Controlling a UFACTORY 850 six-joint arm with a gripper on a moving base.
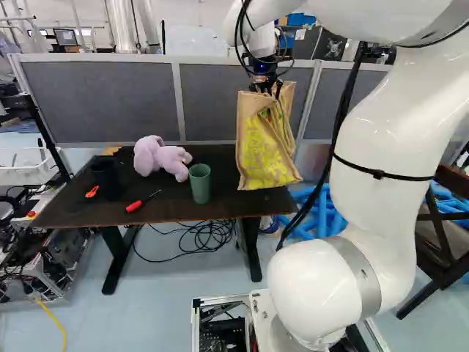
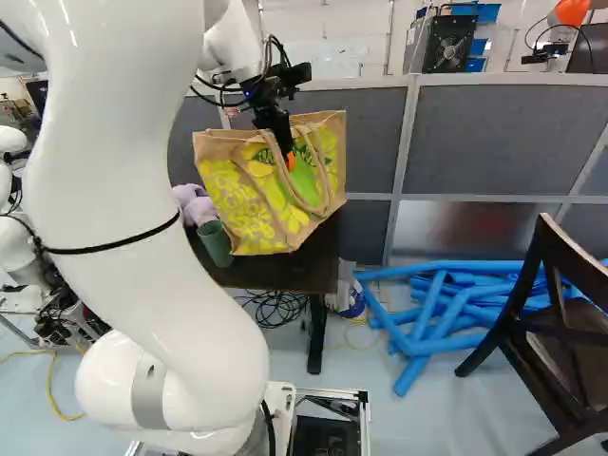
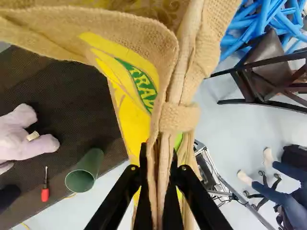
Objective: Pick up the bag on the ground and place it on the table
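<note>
Currently | gripper (image 2: 289,158) pinching burlap bag (image 2: 233,190) | bag slightly tilted, near green cup (image 1: 199,185)

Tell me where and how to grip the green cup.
I'd pinch the cup at its rim, from above, one finger inside: it stands upright, mouth open. The gripper is shut on the bag, so that should probably go down first.

This place seems to be a robotics lab. At the left edge of the right base view there are white parts of another robot (image 2: 13,242). At the left of the left base view stands electronic equipment (image 1: 58,268) with many wires, and farther behind is a monitor (image 1: 64,36). Grey partitions (image 1: 106,103) divide the room. Black cables (image 1: 207,235) lie coiled on the floor, and 1 red screwdriver (image 1: 135,206) lies on the table (image 1: 168,213).
</note>
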